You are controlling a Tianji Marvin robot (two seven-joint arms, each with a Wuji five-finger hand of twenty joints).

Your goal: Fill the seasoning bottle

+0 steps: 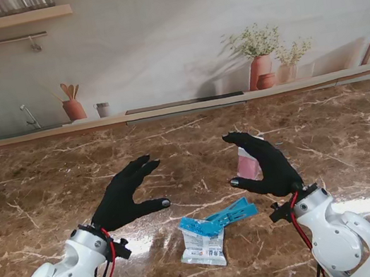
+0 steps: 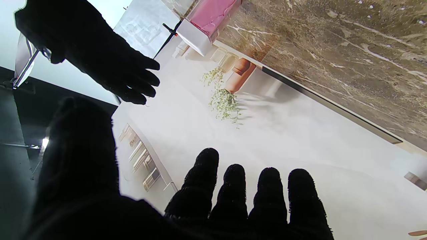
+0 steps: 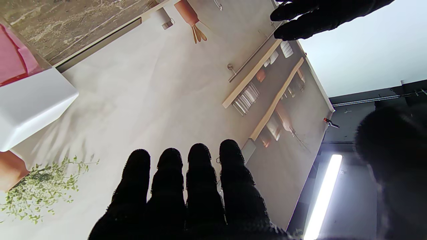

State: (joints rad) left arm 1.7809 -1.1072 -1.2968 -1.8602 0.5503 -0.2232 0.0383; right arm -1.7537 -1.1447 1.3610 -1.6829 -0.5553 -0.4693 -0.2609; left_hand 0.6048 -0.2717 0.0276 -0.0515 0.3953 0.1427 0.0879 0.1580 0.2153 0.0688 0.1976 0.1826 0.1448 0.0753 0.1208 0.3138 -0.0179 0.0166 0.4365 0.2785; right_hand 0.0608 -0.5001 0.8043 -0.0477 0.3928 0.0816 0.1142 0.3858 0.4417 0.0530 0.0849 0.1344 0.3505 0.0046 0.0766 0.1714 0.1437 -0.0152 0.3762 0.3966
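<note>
The seasoning bottle (image 1: 248, 164), pink with a white cap, stands upright on the marble table (image 1: 39, 207), partly hidden behind my right hand (image 1: 267, 165). That hand is open, its curled fingers and thumb beside the bottle without gripping it. My left hand (image 1: 125, 198) hovers open to the left with its fingers spread. A white and blue seasoning packet (image 1: 204, 244) lies flat nearer to me, between the arms, with a blue piece (image 1: 232, 212) next to it. The left wrist view shows the bottle (image 2: 208, 16) beyond the right hand (image 2: 100, 56). In the right wrist view its white cap (image 3: 30, 103) is close.
A pale ledge (image 1: 179, 107) runs along the table's far edge before a backdrop wall showing vases with plants (image 1: 261, 68) and a shelf (image 1: 3, 22). Brown marble spreads out to both sides of the hands.
</note>
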